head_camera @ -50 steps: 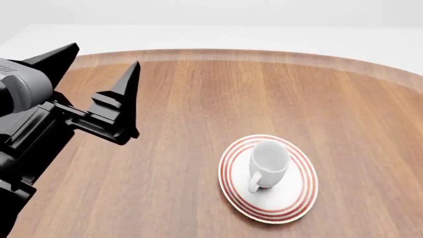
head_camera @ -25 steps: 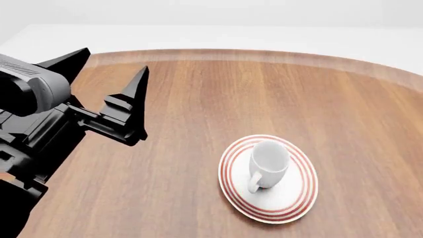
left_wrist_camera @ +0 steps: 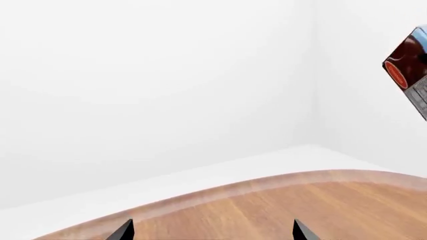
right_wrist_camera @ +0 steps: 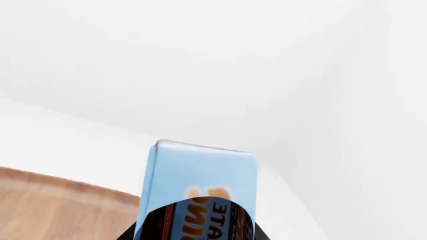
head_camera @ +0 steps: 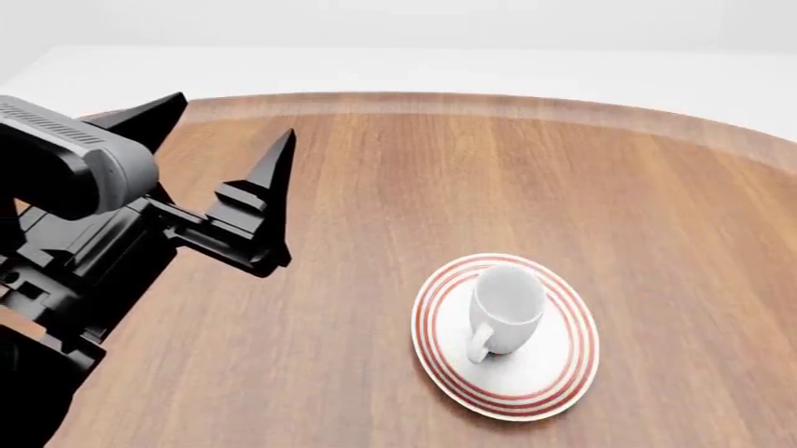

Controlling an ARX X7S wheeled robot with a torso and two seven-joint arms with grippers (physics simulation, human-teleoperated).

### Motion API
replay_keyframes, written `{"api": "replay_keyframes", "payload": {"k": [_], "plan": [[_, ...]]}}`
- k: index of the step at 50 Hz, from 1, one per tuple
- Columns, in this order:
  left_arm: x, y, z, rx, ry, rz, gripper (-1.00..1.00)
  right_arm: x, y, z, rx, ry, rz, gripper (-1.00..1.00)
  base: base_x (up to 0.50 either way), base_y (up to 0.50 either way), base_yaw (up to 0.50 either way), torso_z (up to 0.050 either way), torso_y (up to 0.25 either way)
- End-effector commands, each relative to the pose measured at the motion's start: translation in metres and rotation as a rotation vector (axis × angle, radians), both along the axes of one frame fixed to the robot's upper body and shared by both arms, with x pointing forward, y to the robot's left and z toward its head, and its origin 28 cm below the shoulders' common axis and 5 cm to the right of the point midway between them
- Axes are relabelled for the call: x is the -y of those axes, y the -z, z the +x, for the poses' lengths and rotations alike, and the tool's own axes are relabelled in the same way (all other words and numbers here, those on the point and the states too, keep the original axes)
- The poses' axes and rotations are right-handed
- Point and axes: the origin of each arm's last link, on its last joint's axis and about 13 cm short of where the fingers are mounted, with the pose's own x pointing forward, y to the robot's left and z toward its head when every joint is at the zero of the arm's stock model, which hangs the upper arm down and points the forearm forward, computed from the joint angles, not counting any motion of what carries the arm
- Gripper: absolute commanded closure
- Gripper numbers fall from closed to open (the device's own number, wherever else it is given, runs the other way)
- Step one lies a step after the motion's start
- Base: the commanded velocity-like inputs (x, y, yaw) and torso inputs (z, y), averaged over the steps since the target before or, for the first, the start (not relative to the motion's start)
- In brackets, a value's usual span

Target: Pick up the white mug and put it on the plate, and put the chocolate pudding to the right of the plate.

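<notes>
Glossy white mug (head_camera: pixel 509 301) (loop handle nearside), upright on red-ringed plate (head_camera: pixel 563 373)

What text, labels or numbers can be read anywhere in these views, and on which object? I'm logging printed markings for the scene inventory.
chocolate pudding: orange lettering on its light blue face, cut off by the frame and a dark part in front; only fragments such as "INC" and "ETA" show, no whole word.
chocolate pudding in the left wrist view: a red oval label, too small to read.
white mug, plate: no text.
</notes>
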Motion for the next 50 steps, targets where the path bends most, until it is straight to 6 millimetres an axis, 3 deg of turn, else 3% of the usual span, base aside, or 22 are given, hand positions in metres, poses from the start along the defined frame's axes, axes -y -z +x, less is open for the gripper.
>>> {"api": "replay_keyframes", "payload": {"k": [1,11,18,38,50], "plan": [[0.003,-0.003,0.003,0.031,0.027,0.001,-1.0,-0.003,0.0,-0.003,-0.256,-0.085,-0.059,1.0,0.0,0.0,0.0,0.0,0.0],[0.002,-0.001,0.003,0.028,0.028,-0.001,-1.0,-0.009,-0.003,-0.011,-0.378,-0.207,-0.13,1.0,0.0,0.0,0.0,0.0,0.0],[0.002,0.0,0.003,0.027,0.027,-0.003,-1.0,-0.012,0.015,-0.013,-0.466,-0.352,-0.109,1.0,0.0,0.0,0.0,0.0,0.0],[0.002,0.002,0.004,0.024,0.031,-0.003,-1.0,-0.002,0.047,-0.002,-0.444,-0.339,0.032,1.0,0.0,0.0,0.0,0.0,0.0],[0.004,0.001,0.004,0.024,0.035,0.001,-1.0,0.018,0.059,-0.019,-0.483,-0.258,0.035,1.0,0.0,0.0,0.0,0.0,0.001]]}}
